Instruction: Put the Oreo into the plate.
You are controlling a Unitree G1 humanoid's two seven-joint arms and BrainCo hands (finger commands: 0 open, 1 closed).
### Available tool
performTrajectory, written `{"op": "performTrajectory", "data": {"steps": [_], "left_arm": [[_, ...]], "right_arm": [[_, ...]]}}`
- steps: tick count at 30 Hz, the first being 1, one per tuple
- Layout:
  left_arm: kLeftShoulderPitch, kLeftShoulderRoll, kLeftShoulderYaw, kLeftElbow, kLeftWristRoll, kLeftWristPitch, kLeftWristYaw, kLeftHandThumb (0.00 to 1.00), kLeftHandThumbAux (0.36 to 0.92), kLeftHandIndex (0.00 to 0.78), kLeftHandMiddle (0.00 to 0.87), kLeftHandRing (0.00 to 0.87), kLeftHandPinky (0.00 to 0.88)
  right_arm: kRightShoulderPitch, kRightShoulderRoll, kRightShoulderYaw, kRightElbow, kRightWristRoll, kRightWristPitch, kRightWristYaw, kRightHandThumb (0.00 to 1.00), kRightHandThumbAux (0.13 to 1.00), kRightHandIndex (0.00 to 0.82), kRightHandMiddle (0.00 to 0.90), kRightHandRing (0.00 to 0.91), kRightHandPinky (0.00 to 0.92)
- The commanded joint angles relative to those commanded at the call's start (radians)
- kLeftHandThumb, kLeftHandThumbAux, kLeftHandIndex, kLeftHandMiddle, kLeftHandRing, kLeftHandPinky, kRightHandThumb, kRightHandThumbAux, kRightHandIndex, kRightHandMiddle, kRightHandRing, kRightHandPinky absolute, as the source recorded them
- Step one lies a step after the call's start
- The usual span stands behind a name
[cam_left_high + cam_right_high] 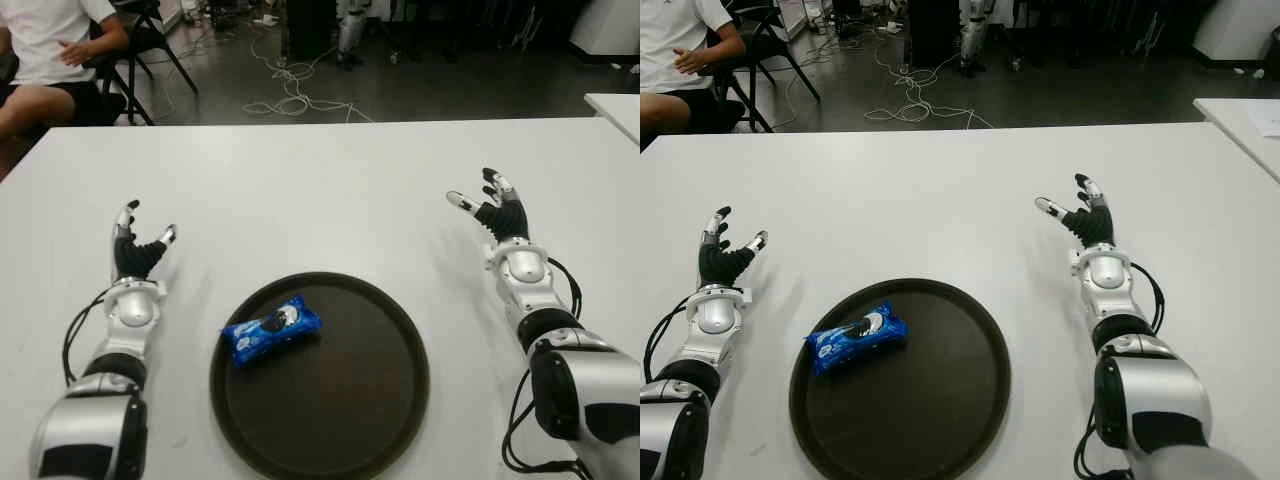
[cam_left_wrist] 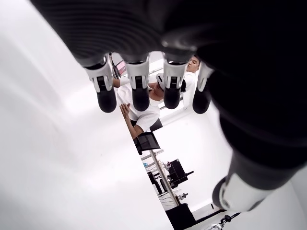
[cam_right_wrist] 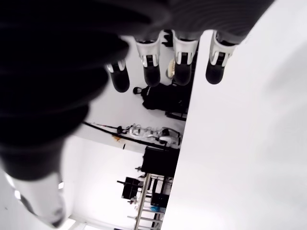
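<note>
A blue Oreo packet lies inside the round dark plate, near its left rim. My left hand shows to the left of the plate, fingers spread and holding nothing. My right hand shows beyond the plate's right side, also open and empty. Each wrist view shows only that hand's own spread fingers with nothing between them.
The white table stretches ahead. A seated person is at the far left behind the table, beside a chair. Cables lie on the floor beyond the far edge. Another white table corner shows at the right.
</note>
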Motion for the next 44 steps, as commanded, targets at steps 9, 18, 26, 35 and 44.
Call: {"op": "performTrajectory", "data": {"steps": [9,18,26,35,44], "left_arm": [[0.005,-0.001,0.001,-0.004,-0.005,-0.01,0.0,0.0,0.758,0.042,0.055,0.031,0.024],[0.008,-0.001,-0.002,-0.007,0.0,-0.021,0.003,0.0,0.729,0.045,0.056,0.033,0.02],[0.004,-0.002,0.002,-0.007,-0.005,-0.017,-0.001,0.0,0.732,0.043,0.056,0.032,0.02],[0.001,-0.003,0.01,-0.008,-0.017,-0.01,-0.021,0.0,0.74,0.036,0.038,0.013,0.008],[0.001,-0.003,0.009,-0.008,-0.017,-0.01,-0.021,0.0,0.735,0.041,0.048,0.024,0.012]], "right_arm": [[-0.016,0.015,-0.054,-0.003,0.054,0.074,-0.002,0.0,0.734,0.024,0.042,0.024,0.007],[-0.026,0.019,-0.065,-0.006,0.065,0.118,-0.022,0.0,0.745,0.002,0.018,0.007,0.0],[-0.033,0.022,-0.067,-0.008,0.064,0.131,-0.039,0.0,0.754,0.003,0.028,0.021,0.012],[-0.039,0.023,-0.068,-0.006,0.063,0.146,-0.042,0.0,0.74,0.011,0.035,0.017,0.001],[-0.039,0.024,-0.073,-0.007,0.069,0.143,-0.039,0.0,0.748,0.022,0.042,0.025,0.004]]}}
